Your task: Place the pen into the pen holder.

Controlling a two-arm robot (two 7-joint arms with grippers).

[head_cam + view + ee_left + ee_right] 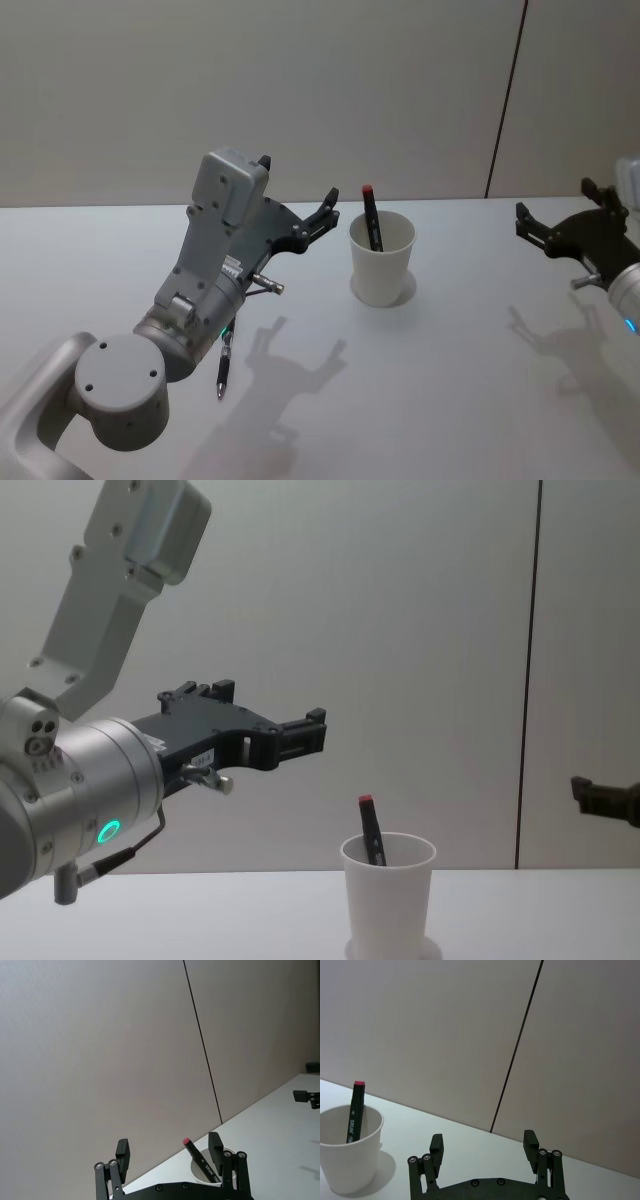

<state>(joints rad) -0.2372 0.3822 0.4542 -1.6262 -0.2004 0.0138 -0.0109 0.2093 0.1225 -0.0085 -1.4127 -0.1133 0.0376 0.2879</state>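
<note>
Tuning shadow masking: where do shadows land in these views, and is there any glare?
Head view: distinct shadows of the left hand and right hand fall on the table nearer the camera; no glare. Right wrist view: the pen holder casts a soft shadow beside its foot. Chest view: even light, the pen stands dark against the pale wall.

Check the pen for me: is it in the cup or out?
In. The pen stands leaning inside the cup, red cap above the rim. The left gripper is open, holding nothing; the right gripper sits off right.
</note>
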